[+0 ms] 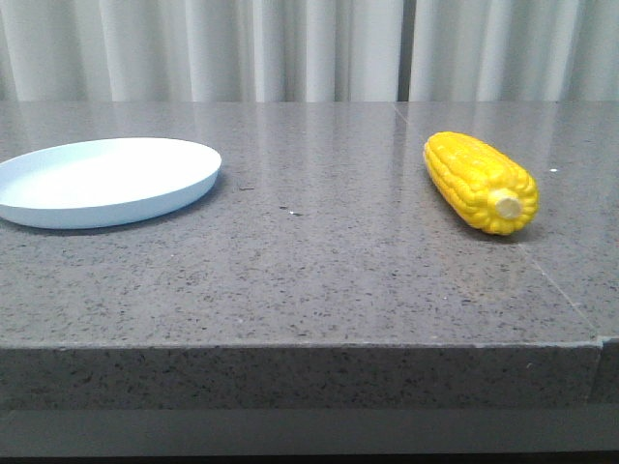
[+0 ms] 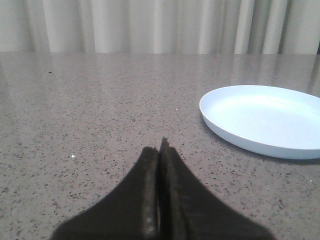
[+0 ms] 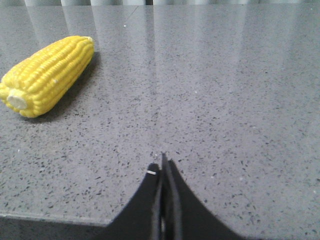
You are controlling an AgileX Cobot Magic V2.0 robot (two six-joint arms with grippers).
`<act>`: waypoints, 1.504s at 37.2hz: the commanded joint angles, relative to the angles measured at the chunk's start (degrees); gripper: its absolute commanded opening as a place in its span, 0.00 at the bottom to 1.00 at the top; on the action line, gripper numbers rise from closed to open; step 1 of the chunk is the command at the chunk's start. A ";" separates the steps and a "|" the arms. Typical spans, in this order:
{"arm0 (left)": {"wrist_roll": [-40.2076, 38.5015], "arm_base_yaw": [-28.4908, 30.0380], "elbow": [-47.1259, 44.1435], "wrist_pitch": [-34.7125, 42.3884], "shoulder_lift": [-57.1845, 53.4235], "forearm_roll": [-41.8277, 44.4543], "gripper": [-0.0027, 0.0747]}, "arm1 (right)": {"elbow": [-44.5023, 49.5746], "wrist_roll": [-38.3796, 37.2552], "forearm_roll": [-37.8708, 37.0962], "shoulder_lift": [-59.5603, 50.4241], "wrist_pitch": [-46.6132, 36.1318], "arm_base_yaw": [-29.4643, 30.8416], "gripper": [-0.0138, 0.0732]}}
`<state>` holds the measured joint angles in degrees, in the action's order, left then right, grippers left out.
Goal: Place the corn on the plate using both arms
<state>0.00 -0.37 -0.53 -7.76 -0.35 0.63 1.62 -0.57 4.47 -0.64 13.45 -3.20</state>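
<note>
The yellow corn [image 1: 481, 182] lies on the grey stone table at the right, its pale stub end toward the front. It also shows in the right wrist view [image 3: 46, 75]. The pale blue plate [image 1: 102, 180] sits empty at the left; it also shows in the left wrist view [image 2: 265, 119]. My left gripper [image 2: 161, 148] is shut and empty, well above the table, apart from the plate. My right gripper [image 3: 162, 165] is shut and empty near the table's front edge, apart from the corn. Neither gripper shows in the front view.
The grey speckled table [image 1: 319, 261] has a front edge near the camera and a seam [image 1: 556, 290] running on its right side. Pale curtains [image 1: 290, 48] hang behind the table.
</note>
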 commanded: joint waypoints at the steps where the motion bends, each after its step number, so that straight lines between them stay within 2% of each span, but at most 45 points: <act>1: 0.00 0.20 -1.38 5.05 -0.96 -0.63 0.01 | -1.35 0.57 -0.22 -0.94 -4.18 0.46 0.09; 9: 0.00 0.20 -1.28 7.76 -0.96 -0.63 0.01 | -1.35 0.57 -0.22 -0.94 -4.18 0.46 0.09; 15: 0.00 0.20 -0.44 17.52 -0.96 -0.63 0.01 | -1.59 0.25 -0.22 -0.94 -8.40 0.46 0.09; 18: 0.00 0.10 1.91 19.58 -0.96 -0.63 0.01 | -3.28 0.25 -0.22 -0.94 -10.24 0.46 0.09; 28: 0.00 0.10 16.18 14.40 1.94 -0.63 0.01 | -16.15 0.25 -0.22 0.82 -5.83 0.46 0.09; 33: 0.00 0.10 24.17 6.94 8.07 -0.63 0.01 | -24.20 0.20 0.23 7.26 -2.99 0.46 0.09; 37: 0.00 0.10 29.18 0.56 14.53 -0.12 0.01 | -30.47 0.20 4.89 14.50 -0.12 0.46 0.09; 40: 0.00 0.10 31.09 -1.44 18.31 2.04 0.01 | -33.99 0.20 8.00 19.43 1.59 0.46 0.09; 45: 0.00 0.10 31.82 -0.62 21.33 2.55 0.01 | -36.73 0.20 8.20 25.48 1.75 0.46 0.09; 52: 0.00 0.10 31.82 -0.42 21.59 2.73 0.01 | -36.79 0.20 8.20 28.01 1.31 0.46 0.10; 54: 0.00 0.10 31.82 -0.54 21.59 2.90 0.05 | -36.79 0.20 8.20 28.01 1.00 0.46 0.13; 56: 0.00 0.10 31.82 -0.44 21.59 2.90 0.14 | -36.79 0.20 8.20 28.01 0.52 0.46 0.21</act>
<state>0.00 -0.37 29.09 -12.66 20.36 3.41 -32.99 -0.67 12.36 26.74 18.76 -3.20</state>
